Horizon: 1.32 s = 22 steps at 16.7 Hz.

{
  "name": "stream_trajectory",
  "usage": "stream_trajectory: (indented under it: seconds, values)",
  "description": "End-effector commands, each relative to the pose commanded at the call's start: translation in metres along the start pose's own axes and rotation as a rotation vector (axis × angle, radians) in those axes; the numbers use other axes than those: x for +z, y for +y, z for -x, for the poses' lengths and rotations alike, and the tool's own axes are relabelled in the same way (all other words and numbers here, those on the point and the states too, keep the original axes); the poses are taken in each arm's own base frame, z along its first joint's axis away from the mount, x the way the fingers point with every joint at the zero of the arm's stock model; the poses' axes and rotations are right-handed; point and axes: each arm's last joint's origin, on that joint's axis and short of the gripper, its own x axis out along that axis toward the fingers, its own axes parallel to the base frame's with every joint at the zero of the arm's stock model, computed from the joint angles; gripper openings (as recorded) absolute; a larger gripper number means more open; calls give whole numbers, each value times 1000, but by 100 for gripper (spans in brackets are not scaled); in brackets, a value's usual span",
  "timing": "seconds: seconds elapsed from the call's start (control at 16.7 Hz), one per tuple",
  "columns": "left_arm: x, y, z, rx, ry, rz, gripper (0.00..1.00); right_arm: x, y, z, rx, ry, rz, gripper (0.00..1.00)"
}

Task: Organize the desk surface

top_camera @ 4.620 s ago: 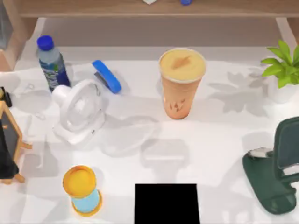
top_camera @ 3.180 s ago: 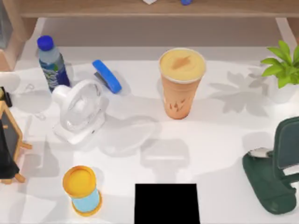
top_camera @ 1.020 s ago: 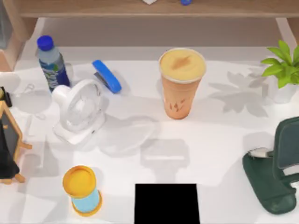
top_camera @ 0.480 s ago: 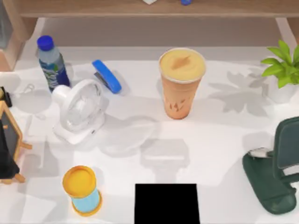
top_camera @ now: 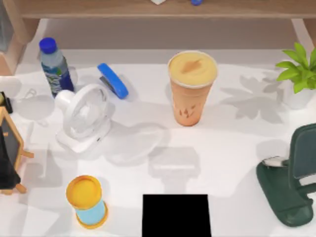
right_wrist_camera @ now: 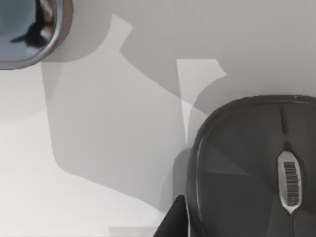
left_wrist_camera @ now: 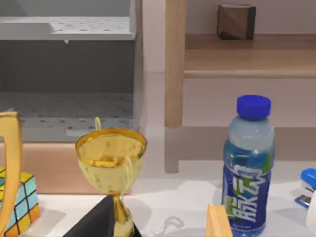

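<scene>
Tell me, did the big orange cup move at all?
No. The cup sits at the same spot on the desk surface, just as far from the black mat as before.

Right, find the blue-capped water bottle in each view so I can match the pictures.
Top view: the water bottle stands upright at the far left of the desk surface, behind the white fan.
Left wrist view: the bottle stands beside a gold trophy cup.
Right wrist view: not in it; a dark computer mouse lies there.
Shared landmark: the blue stapler next to the bottle, whose end also shows in the left wrist view.
</scene>
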Motion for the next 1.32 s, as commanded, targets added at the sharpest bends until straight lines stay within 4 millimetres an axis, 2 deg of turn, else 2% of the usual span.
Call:
stream_trajectory:
  seconds: [0.24,0.78,1.14,1.32]
  values:
    - [0,0,0,0,0,0,100,-2,-2,15,-11,14,-4,0]
    - [0,0,0,0,0,0,100,0,1,100,5,3,-5,0]
    - [0,0,0,0,0,0,100,1,-1,102,2,7,8,0]
    - [0,0,0,0,0,0,100,12,-8,116,-36,44,133,0]
